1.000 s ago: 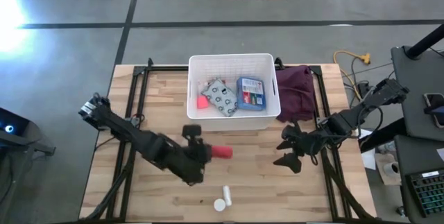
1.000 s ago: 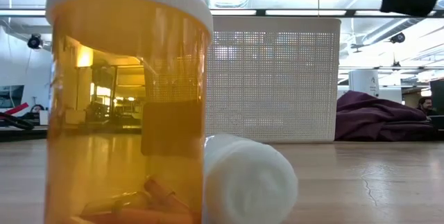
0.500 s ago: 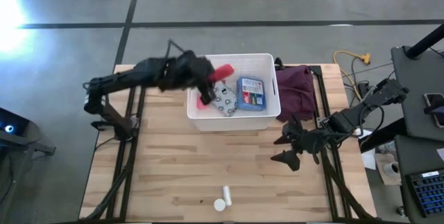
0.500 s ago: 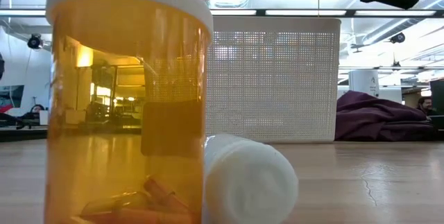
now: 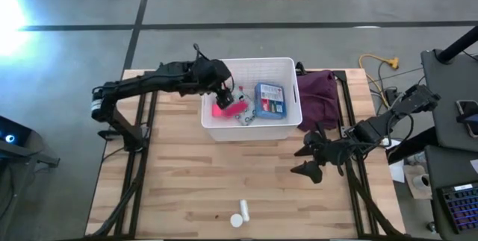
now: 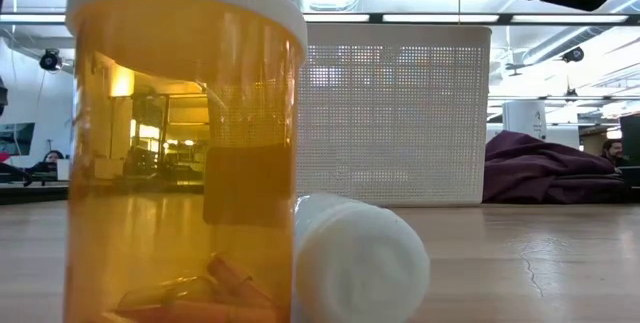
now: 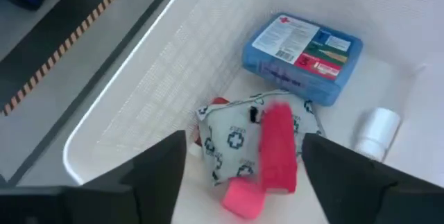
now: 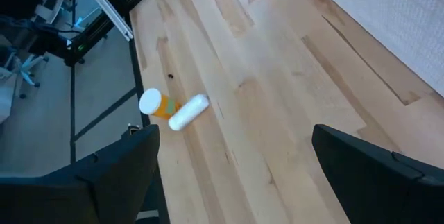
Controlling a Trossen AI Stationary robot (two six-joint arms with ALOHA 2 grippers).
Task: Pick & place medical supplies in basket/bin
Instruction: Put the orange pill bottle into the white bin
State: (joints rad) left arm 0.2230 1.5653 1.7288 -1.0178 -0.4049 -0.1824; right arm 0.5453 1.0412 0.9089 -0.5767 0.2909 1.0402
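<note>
Wooden tabletop (image 5: 187,189) holds the white bin (image 5: 251,69). Left hand (image 5: 224,92) hangs spread over it, red tube (image 7: 279,149) lying inside. Right hand (image 5: 308,160) waits spread, off to the side.

Wood-slat table (image 5: 179,181): white perforated basket (image 5: 252,129) at far middle. Maroon cloth (image 5: 320,98) touching basket's right wall. Amber pill bottle (image 5: 236,220) and white roll (image 5: 244,210) together, well nearer than basket.

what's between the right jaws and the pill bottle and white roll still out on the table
Nothing visible. The right gripper hangs open over bare wood, and the orange pill bottle and white roll lie side by side near the table's front edge, with only clear tabletop between. The left gripper is over the basket.
</note>
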